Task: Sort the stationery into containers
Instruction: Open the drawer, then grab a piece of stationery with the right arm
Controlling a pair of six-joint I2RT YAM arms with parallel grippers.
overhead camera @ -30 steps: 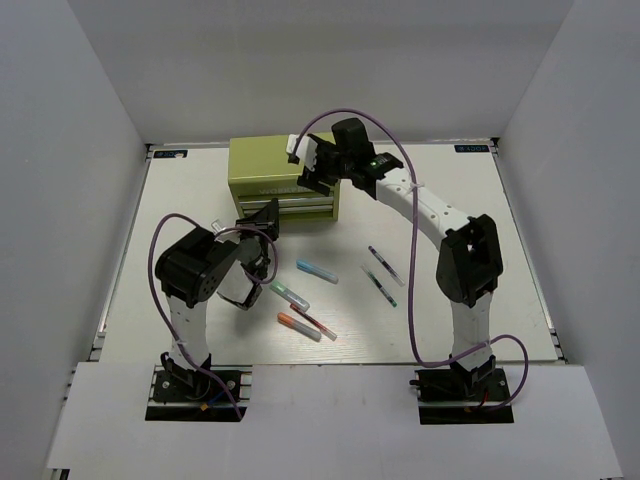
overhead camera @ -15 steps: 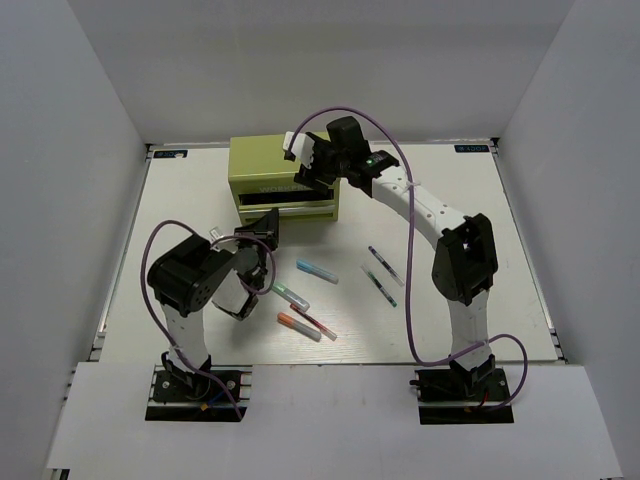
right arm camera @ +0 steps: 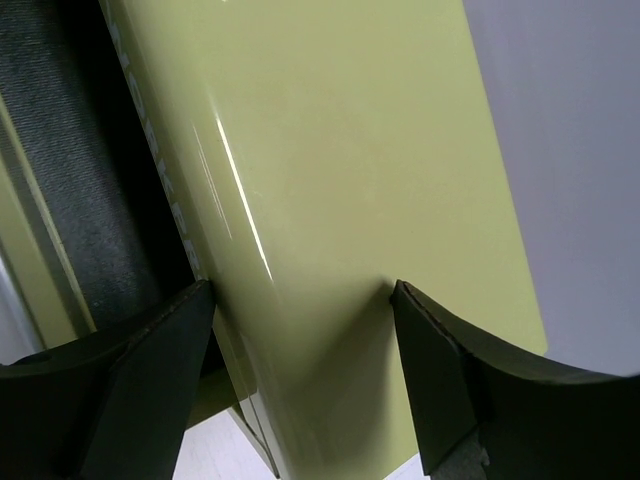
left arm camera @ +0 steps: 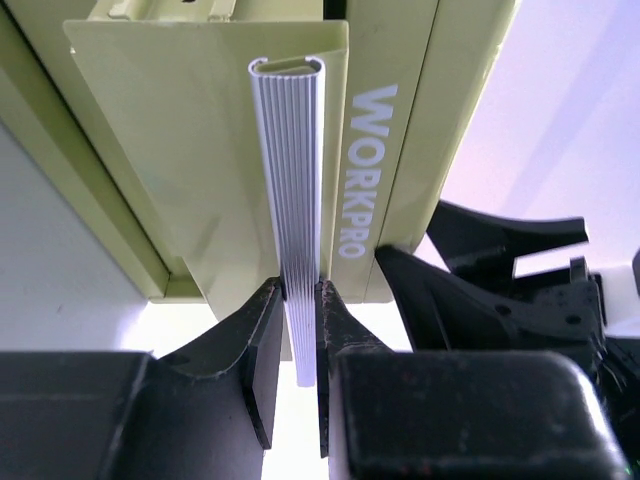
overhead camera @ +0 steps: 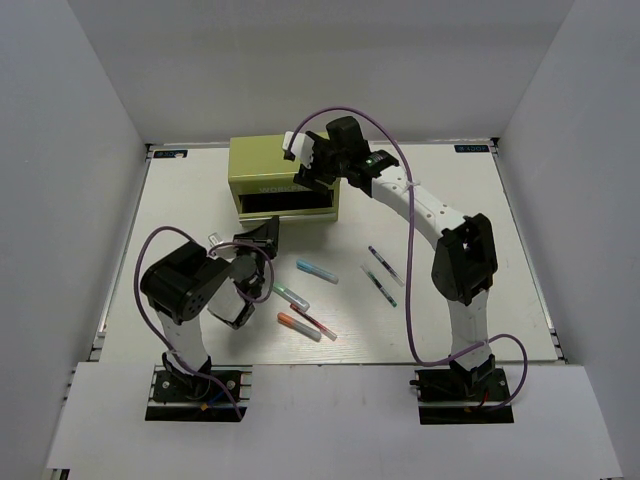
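Note:
The olive-green tool chest (overhead camera: 265, 165) stands at the back middle of the table, with one drawer (overhead camera: 285, 204) pulled out and its dark inside showing. My left gripper (overhead camera: 264, 234) is shut on that drawer's ribbed silver handle (left arm camera: 290, 200), and the gripper (left arm camera: 300, 335) pinches the handle's lower end. My right gripper (overhead camera: 312, 166) rests on the chest's top right, jaws spread wide over the green lid (right arm camera: 350, 180). The blue-ended marker (overhead camera: 317, 271), green-ended marker (overhead camera: 290, 294), orange-ended marker (overhead camera: 298, 326), red pen (overhead camera: 316, 323) and two thin dark pens (overhead camera: 385, 266) lie on the table.
The embossed WORKPRO lettering (left arm camera: 365, 170) shows on the chest front beside the handle. White walls enclose the table on three sides. The pens lie between the two arms, in front of the chest.
My left gripper has drawn back toward the near edge with the handle, and the drawer has slid out, showing its dark inside. The right gripper has stayed on the chest top.

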